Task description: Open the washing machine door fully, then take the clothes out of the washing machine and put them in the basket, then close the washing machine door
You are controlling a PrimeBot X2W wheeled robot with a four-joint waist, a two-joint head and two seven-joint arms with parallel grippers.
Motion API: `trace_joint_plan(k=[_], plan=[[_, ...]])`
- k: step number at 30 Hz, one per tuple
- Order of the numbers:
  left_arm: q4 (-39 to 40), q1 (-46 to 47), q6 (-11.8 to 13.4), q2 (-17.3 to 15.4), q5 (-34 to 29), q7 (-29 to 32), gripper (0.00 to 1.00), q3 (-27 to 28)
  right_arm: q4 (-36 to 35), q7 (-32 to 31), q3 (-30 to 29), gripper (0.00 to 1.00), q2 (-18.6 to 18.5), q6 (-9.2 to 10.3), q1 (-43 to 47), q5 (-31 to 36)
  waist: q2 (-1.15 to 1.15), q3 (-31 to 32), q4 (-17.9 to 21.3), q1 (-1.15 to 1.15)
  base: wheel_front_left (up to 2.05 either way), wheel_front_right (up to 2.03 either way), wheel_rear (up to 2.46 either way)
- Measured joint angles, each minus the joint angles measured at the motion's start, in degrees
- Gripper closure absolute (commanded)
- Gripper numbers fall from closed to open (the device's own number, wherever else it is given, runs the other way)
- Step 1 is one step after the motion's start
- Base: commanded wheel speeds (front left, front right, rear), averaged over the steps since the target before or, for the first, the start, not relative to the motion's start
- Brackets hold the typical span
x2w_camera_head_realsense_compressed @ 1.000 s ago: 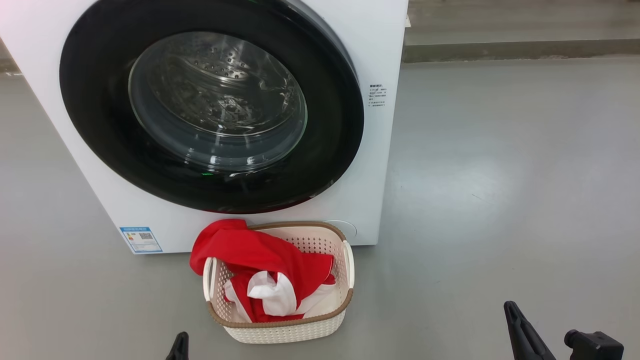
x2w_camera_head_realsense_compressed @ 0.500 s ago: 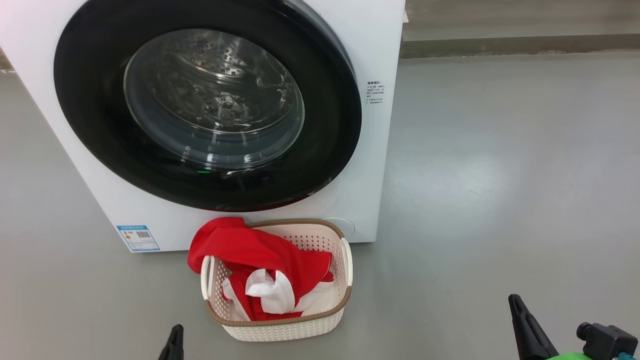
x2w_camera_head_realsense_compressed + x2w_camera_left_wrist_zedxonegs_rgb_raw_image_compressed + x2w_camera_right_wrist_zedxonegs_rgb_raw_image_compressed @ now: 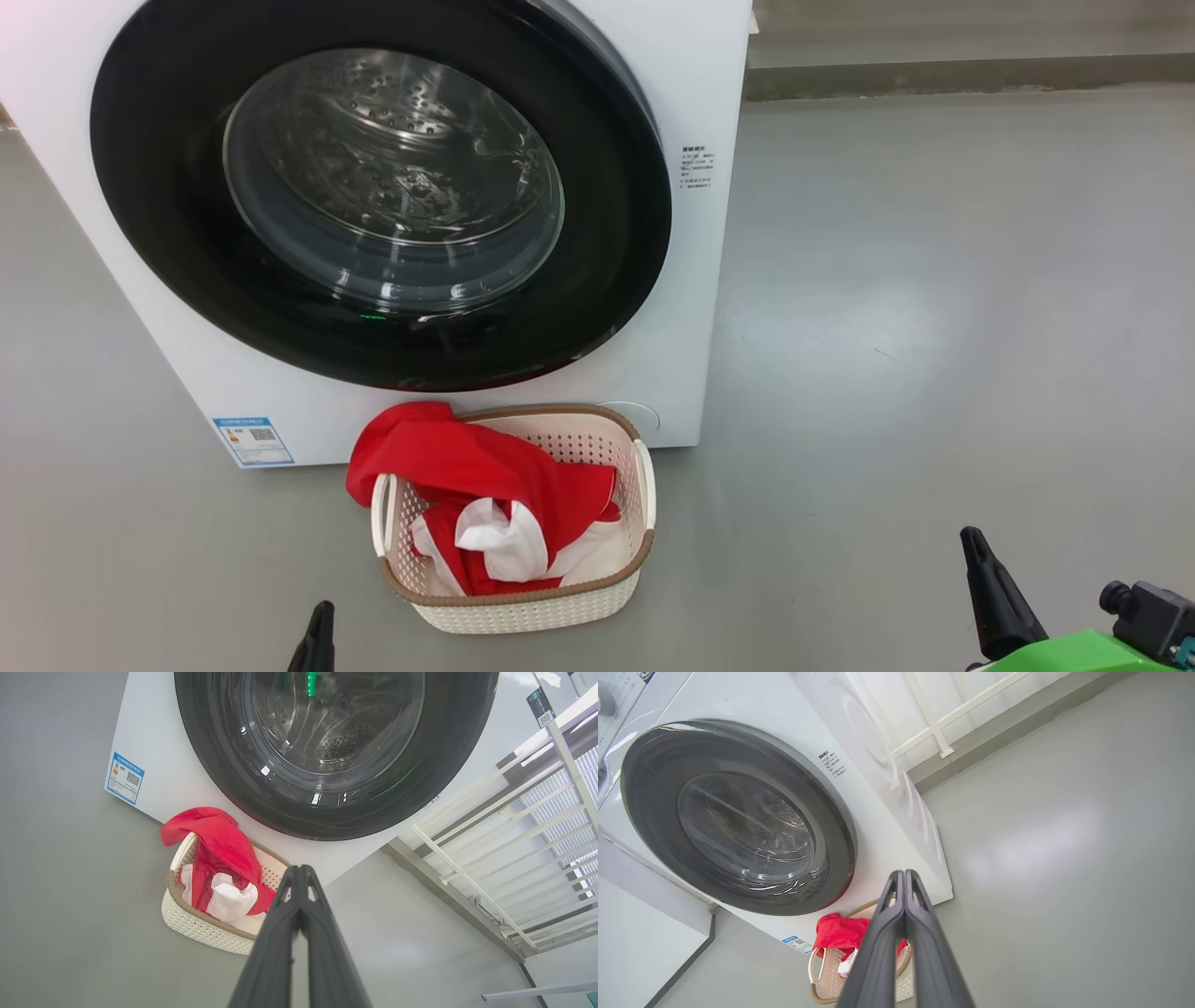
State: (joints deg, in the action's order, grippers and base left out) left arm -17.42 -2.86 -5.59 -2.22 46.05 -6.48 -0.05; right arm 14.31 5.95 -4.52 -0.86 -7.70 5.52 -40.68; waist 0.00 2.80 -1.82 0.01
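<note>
Rising at the lower left, the left fingers (image 3: 282, 919) are pressed together, empty, aimed toward the basket (image 3: 523, 611), where the clothes (image 3: 485, 476) lie before the washing machine (image 3: 681, 373), its door (image 3: 607, 233) seemingly closed. Lower right, the right fingers (image 3: 887, 933) likewise meet, holding nothing.

The left fingers (image 3: 317, 642) show as one dark tip, pressed together. The right fingers (image 3: 991, 593) likewise form a single dark blade, with a green part (image 3: 1074, 653) beside their base. The basket (image 3: 523, 602) stands on the floor (image 3: 934, 327) just ahead and to the right of the left fingers, well apart from the right fingers. The clothes (image 3: 467, 462) lie in it, with one red fold draped over its far-left rim. Beyond the basket, the washing machine (image 3: 709, 112) has the washing machine door (image 3: 616, 205) closed.
</note>
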Motion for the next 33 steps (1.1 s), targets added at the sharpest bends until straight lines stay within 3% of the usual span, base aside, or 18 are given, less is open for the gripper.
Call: trace_joint_plan(k=[33], plan=[[0.6, 2.8, -0.6, 0.0, 18.7, 5.3, 1.00, 1.9, 0.5, -5.0, -0.9, 1.00, -0.4, 0.15, -3.4, -20.9, 0.00, -1.2, 0.7, 0.00, 0.00, 0.00, 0.00]])
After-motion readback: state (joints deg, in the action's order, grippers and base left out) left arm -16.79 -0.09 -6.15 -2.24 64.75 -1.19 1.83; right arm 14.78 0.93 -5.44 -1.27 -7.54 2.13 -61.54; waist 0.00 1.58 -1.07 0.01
